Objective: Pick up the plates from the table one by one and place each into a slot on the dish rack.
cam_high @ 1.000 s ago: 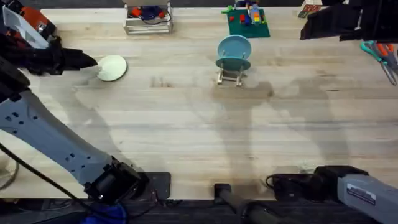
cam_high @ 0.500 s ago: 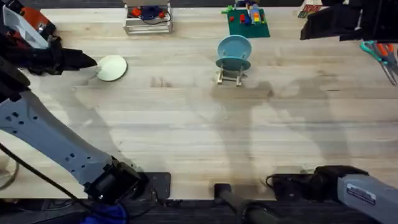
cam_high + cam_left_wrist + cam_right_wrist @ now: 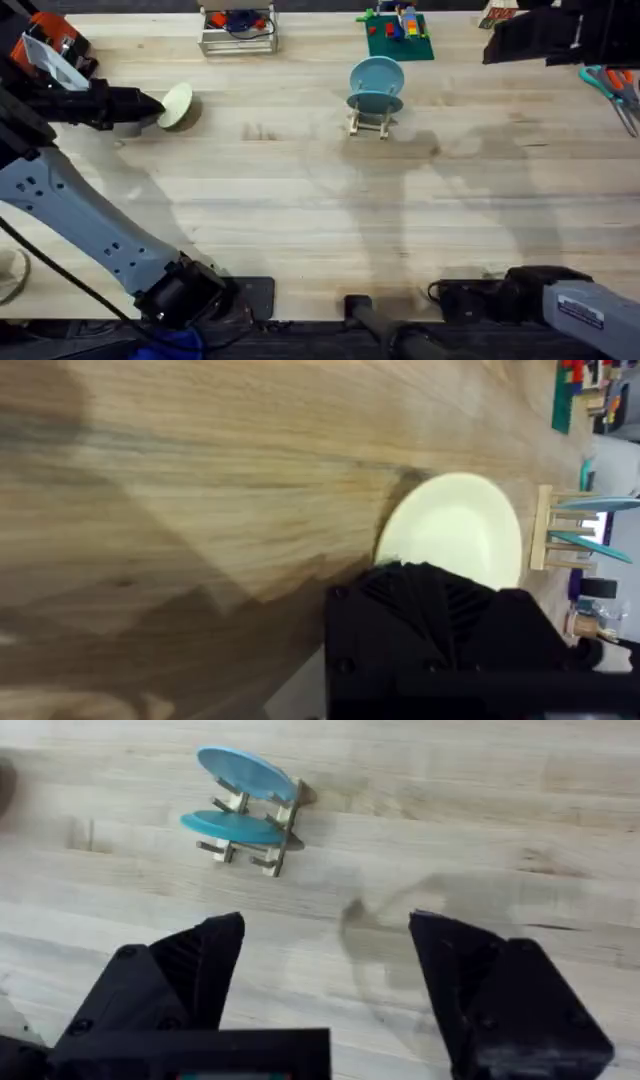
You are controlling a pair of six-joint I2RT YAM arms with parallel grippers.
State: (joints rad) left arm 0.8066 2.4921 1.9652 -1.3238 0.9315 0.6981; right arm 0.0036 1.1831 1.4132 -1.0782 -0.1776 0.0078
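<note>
The pale cream-green plate [image 3: 177, 104] is at the far left of the table [image 3: 320, 220], tilted up on edge. My left gripper [image 3: 152, 103] is shut on its near rim; in the left wrist view the plate [image 3: 455, 525] sticks out past a black finger [image 3: 430, 620]. Two light blue plates [image 3: 377, 76] stand in the wooden dish rack [image 3: 370, 125] at centre back, also seen in the right wrist view as plates [image 3: 245, 772] in the dish rack [image 3: 285, 838]. My right gripper [image 3: 325, 970] hovers open and empty, high at the back right [image 3: 492, 48].
A slatted wooden crate [image 3: 237, 30] with red and blue items stands at the back left. A green board with bricks [image 3: 398, 35] lies behind the rack. Scissors [image 3: 612, 85] rest at the right edge. Bare wood spans the middle and front.
The cream-green plate lay flat before; now it is tipped up in my left gripper, which has shifted slightly right. The right arm and the rack have not moved.
</note>
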